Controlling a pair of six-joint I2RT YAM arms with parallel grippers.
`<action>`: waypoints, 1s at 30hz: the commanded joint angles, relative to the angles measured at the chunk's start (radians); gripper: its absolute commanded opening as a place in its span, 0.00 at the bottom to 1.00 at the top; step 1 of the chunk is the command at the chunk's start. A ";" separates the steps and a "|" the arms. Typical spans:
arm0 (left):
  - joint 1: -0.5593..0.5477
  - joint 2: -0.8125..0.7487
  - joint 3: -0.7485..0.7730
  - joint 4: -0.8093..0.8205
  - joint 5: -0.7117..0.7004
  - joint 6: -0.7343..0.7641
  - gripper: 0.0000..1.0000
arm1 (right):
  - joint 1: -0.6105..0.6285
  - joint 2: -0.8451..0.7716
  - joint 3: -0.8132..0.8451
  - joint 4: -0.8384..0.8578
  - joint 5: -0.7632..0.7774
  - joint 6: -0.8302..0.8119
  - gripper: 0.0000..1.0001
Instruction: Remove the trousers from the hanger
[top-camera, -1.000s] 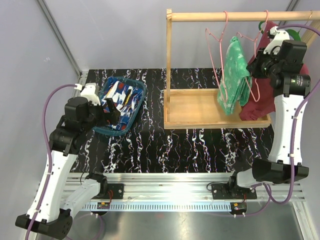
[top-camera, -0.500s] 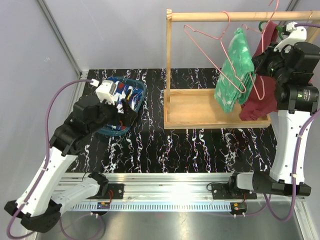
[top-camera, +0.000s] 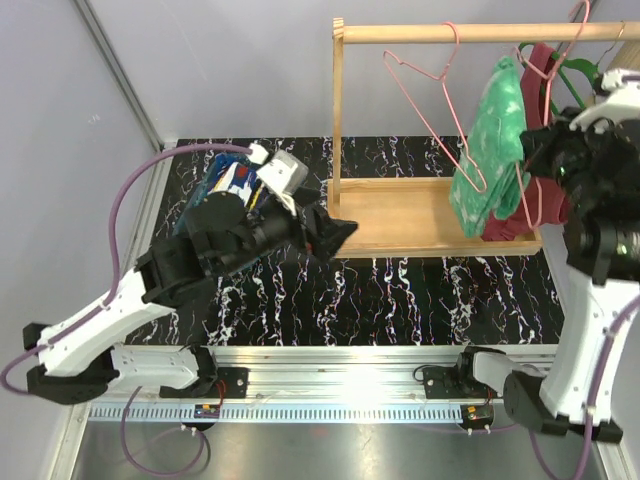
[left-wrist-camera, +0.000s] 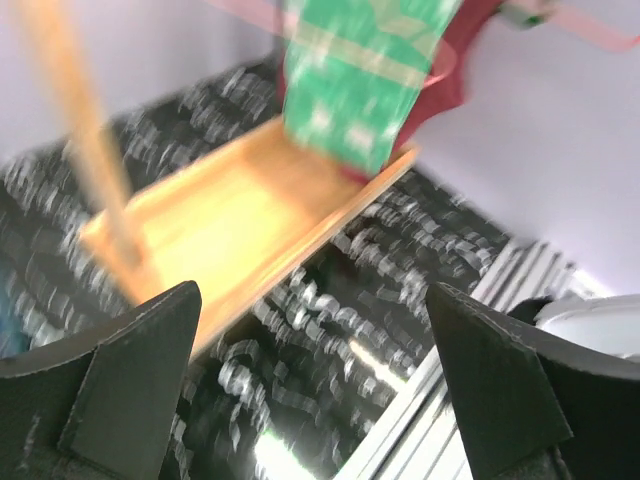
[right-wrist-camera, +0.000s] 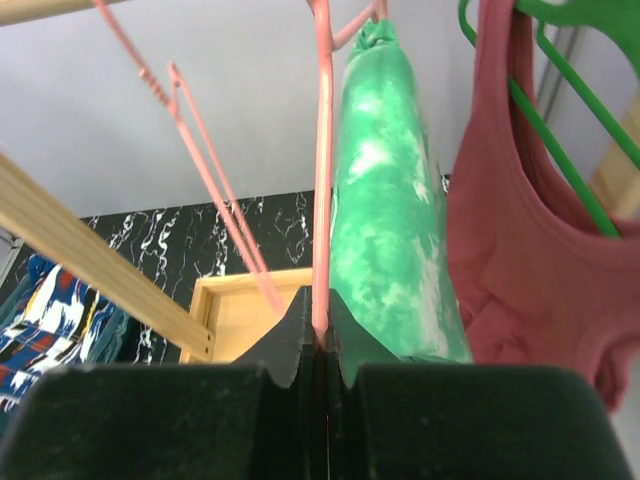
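Black and spread wide with nothing between them, your left fingers (top-camera: 335, 238) hung over the worktop (top-camera: 400, 290). You needed them at the lower edge of the green trousers (top-camera: 495, 150). Farther back, your right fingers (right-wrist-camera: 322, 335) were clamped on the pink hanger (right-wrist-camera: 322, 180) carrying that cloth, best held level for a downward pull.

**Black table, two loads**

The table (top-camera: 400, 290) has a black top veined with white and a metal rail along its near edge. A shallow wooden tray (top-camera: 400, 215), the base of the clothes rack, sits flat at far right. A teal basket (top-camera: 203, 188) holding blue trousers (top-camera: 232, 180) sits at far left, well apart from it and partly hidden by an arm.
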 joint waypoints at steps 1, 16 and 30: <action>-0.166 0.061 0.050 0.279 -0.114 0.151 0.99 | 0.006 -0.164 0.043 0.007 0.033 -0.008 0.00; -0.467 0.570 0.409 0.384 -0.188 0.349 0.99 | 0.018 -0.468 -0.052 -0.206 -0.037 0.093 0.00; -0.481 0.717 0.411 0.475 -0.389 0.427 0.88 | 0.036 -0.465 0.018 -0.239 -0.125 0.164 0.00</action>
